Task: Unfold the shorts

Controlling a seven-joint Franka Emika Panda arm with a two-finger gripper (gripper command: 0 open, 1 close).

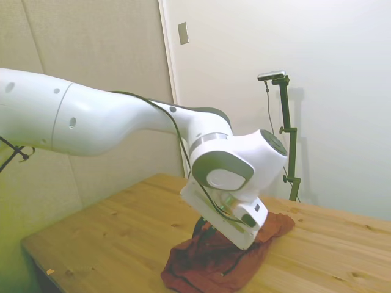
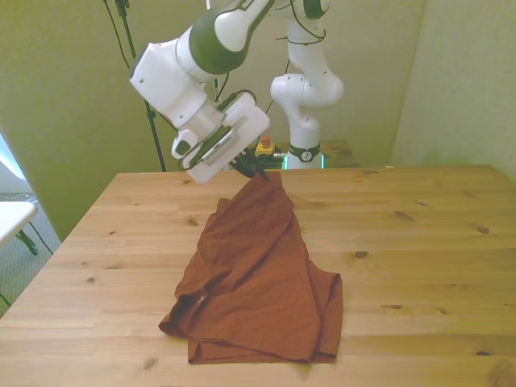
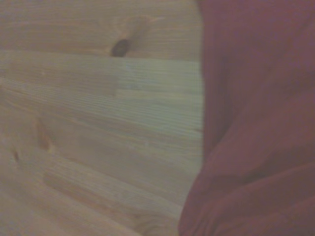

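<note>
Cloth is pinched between the fingers of my gripper (image 2: 256,171), which is closed on the far tip of the shorts (image 2: 258,278) and holds it raised. Below and away from me, they slope down onto the table (image 2: 419,242), bunched in folds.

Your wrist camera recorded blurred rust-red shorts (image 3: 256,123), folded and creased, lying on the wooden table (image 3: 98,128); bare planks carried a dark knot (image 3: 119,47).
</note>
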